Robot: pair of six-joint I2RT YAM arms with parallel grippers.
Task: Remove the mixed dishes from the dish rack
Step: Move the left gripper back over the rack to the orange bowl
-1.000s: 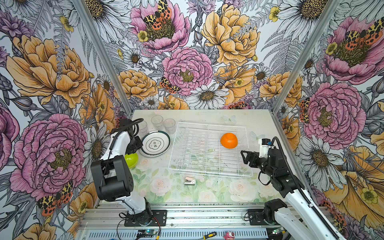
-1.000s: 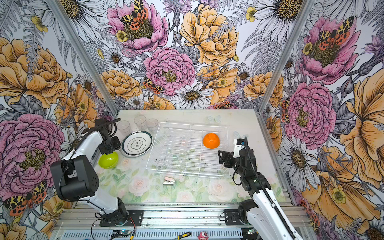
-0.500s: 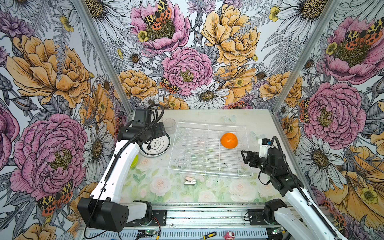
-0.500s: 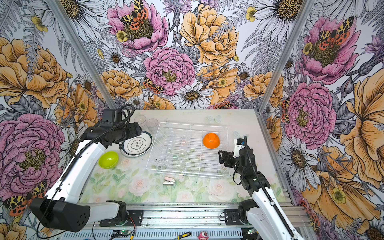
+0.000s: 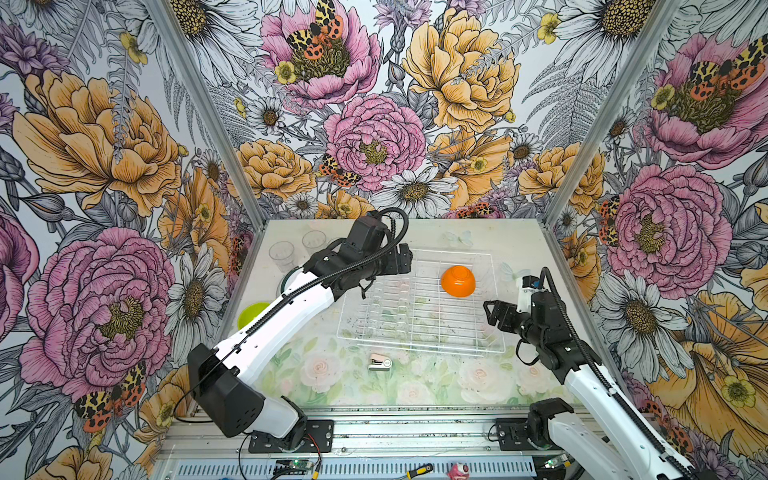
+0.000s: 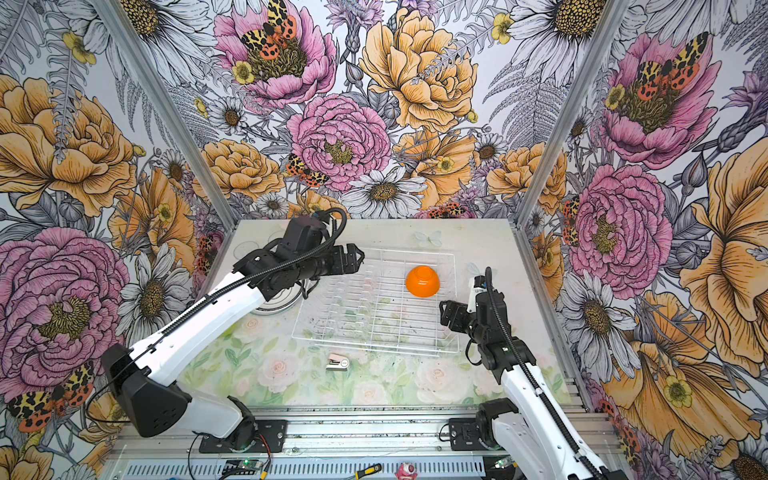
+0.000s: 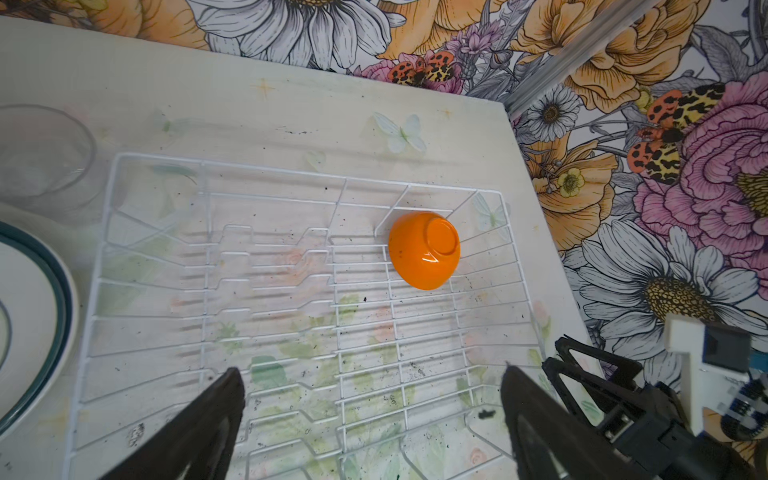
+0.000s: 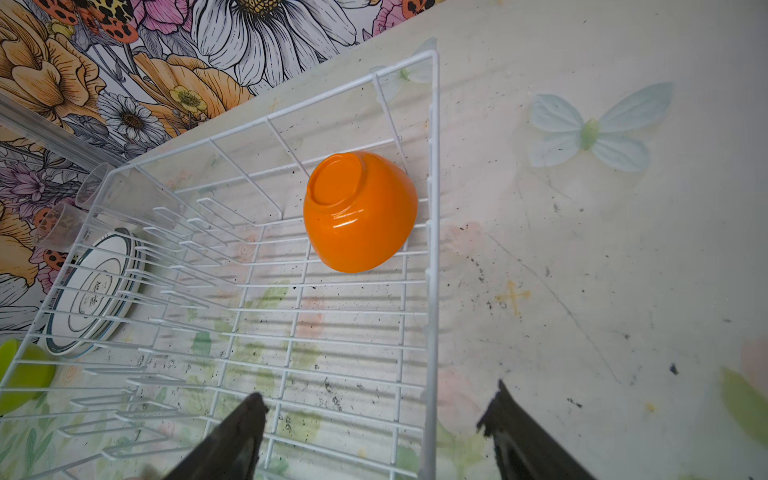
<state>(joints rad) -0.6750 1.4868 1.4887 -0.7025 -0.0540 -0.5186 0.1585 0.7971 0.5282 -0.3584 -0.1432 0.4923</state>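
Orange bowl (image 5: 458,281) upside-down, base up, in rack (image 5: 399,316)

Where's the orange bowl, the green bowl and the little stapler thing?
orange bowl (image 5: 458,281): in a top view, on its upturned outside.
lime-green bowl (image 5: 250,313): in a top view, on its uncovered part.
stapler-like object (image 5: 379,362): in a top view, on its middle.

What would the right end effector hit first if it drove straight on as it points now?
Probably the dish rack: its side wire runs through the gap of the open right end effector. The upturned orange bowl lies further along that line, though depth is unclear.
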